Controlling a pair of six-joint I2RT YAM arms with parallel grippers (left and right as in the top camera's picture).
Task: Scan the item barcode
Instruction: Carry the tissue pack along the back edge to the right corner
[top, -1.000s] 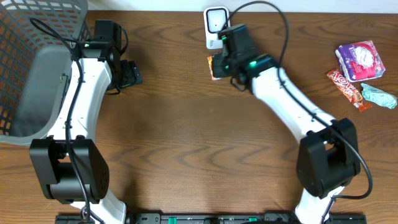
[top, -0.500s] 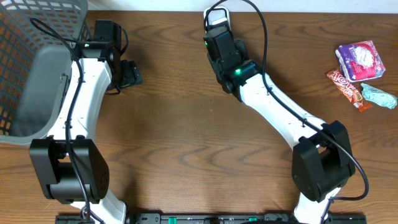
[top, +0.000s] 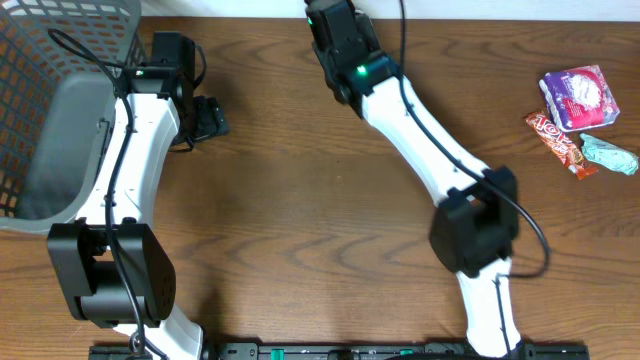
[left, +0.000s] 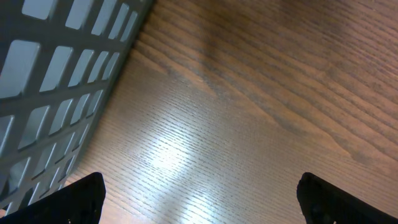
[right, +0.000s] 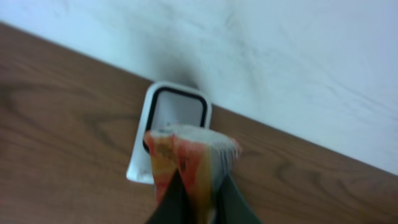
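The item, an orange and red snack packet (right: 186, 163), is pinched between the dark fingers of my right gripper (right: 200, 202), which is shut on it. Just behind the packet stands the white barcode scanner (right: 175, 112) with its black-rimmed window, at the table's back edge against the wall. In the overhead view my right gripper (top: 325, 15) reaches to the far edge, and the arm hides both packet and scanner. Beside the basket, my left gripper (top: 210, 118) is open over bare wood, and its fingertips (left: 81, 199) stand wide apart with nothing between them.
A grey mesh basket (top: 60, 100) fills the far left corner, and its wall (left: 56, 74) lies close to my left gripper. At the far right lie a pink packet (top: 578, 97), a red bar (top: 558, 140) and a teal wrapper (top: 610, 155).
My right arm has moved straight back with the packet, from in front of the scanner, and now covers the scanner from above. The left arm has stayed still.
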